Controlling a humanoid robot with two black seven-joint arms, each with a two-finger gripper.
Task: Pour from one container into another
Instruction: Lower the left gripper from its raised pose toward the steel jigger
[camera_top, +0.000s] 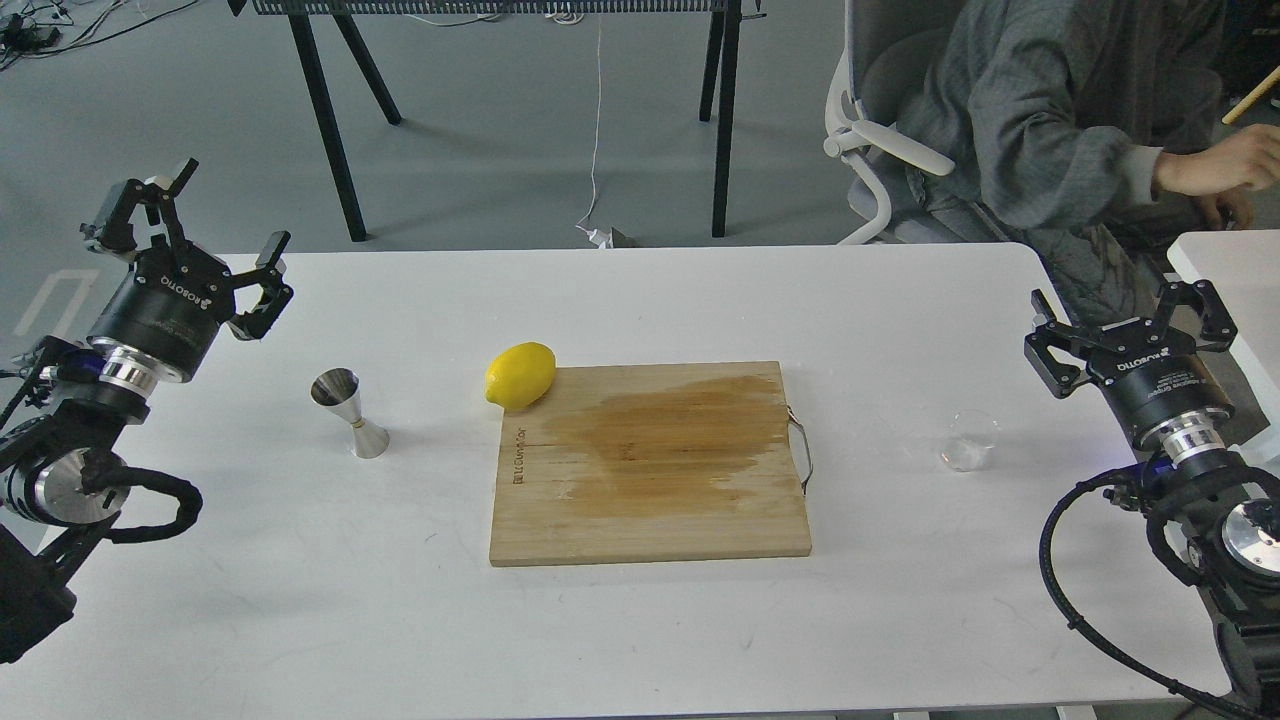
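Glass cup (969, 441): short, clear, upright on the white desk (640, 620), right of the cutting board (650, 465) and well apart from it. It sits just left of and slightly nearer me than my right hand (1130, 318), which hovers with fingers spread wide, holding nothing. This arm is clearly the nearer one for the pick.

Jigger (350, 412): steel, hourglass, upright, long axis vertical, left of the board and slightly nearer me than the lemon (520, 375). It lies right of and nearer me than my left hand (215, 225), also spread wide and empty.

Cup and jigger stand well apart, with the board between; I judge the cup must travel leftward.
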